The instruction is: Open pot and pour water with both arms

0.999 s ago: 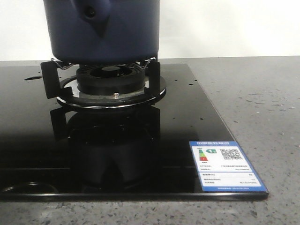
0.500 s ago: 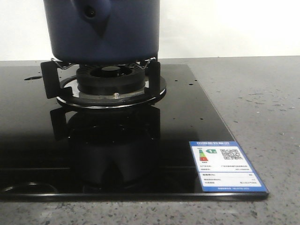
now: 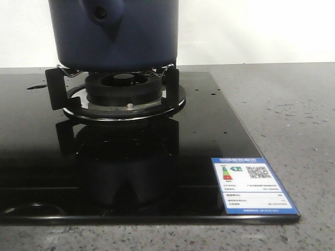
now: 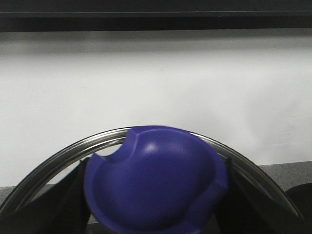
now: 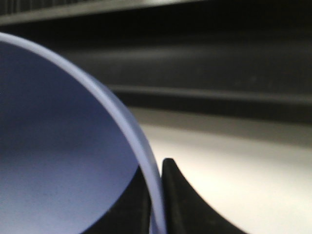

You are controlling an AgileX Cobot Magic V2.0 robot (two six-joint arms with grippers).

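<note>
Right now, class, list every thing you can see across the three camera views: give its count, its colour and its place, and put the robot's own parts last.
pot: one, dark navy blue, standing on the burner supports at the back left of the hob; its top is cut off by the front view.
burner: one, black with a silver ring, under the pot.
hob: one, glossy black glass, set in the counter.
energy label: one, blue and white, on the hob's near right corner.
counter: one, grey speckled, around the hob.
lid knob: one, blue-violet, on a glass lid with a metal rim, close in the left wrist view.
light blue rimmed vessel: one, close in the right wrist view.
pincer fingers: black, beside the vessel's rim; left ones flank the knob.
</note>
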